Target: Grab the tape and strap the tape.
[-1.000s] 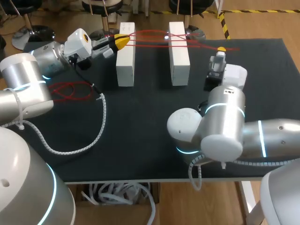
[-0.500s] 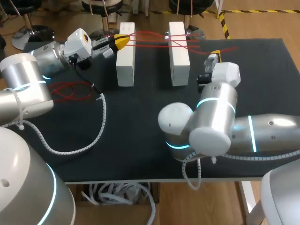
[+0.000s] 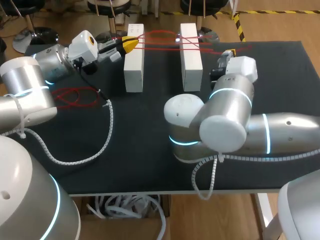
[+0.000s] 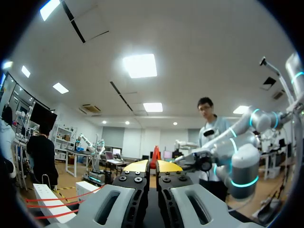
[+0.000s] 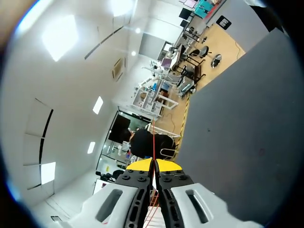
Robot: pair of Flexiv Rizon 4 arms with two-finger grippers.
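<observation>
Two white blocks (image 3: pixel 134 57) (image 3: pixel 190 56) stand upright at the back of the black table (image 3: pixel 140 150). Red tape (image 3: pixel 162 40) runs across their tops in several strands. My left gripper (image 3: pixel 129 44) is at the left block's far end, shut on a red strand. In the left wrist view the gripper (image 4: pixel 153 166) shows red tape (image 4: pixel 154 156) pinched at its tips, with a white block (image 4: pixel 50 194) beside it. My right gripper (image 3: pixel 229 53) is to the right of the right block, shut on the tape. In the right wrist view a thin red strand (image 5: pixel 153 142) leads out from between the shut tips (image 5: pixel 153 165).
A loose tangle of red tape (image 3: pixel 75 96) lies on the table at the left. A white corrugated cable (image 3: pixel 107 130) from my left arm trails over the table's left half. My right arm's bulky joints (image 3: pixel 220 125) hang over the front right.
My right arm has swung its elbow to the left, and its gripper has shifted slightly left toward the right block, still holding the tape. The left arm has not moved.
</observation>
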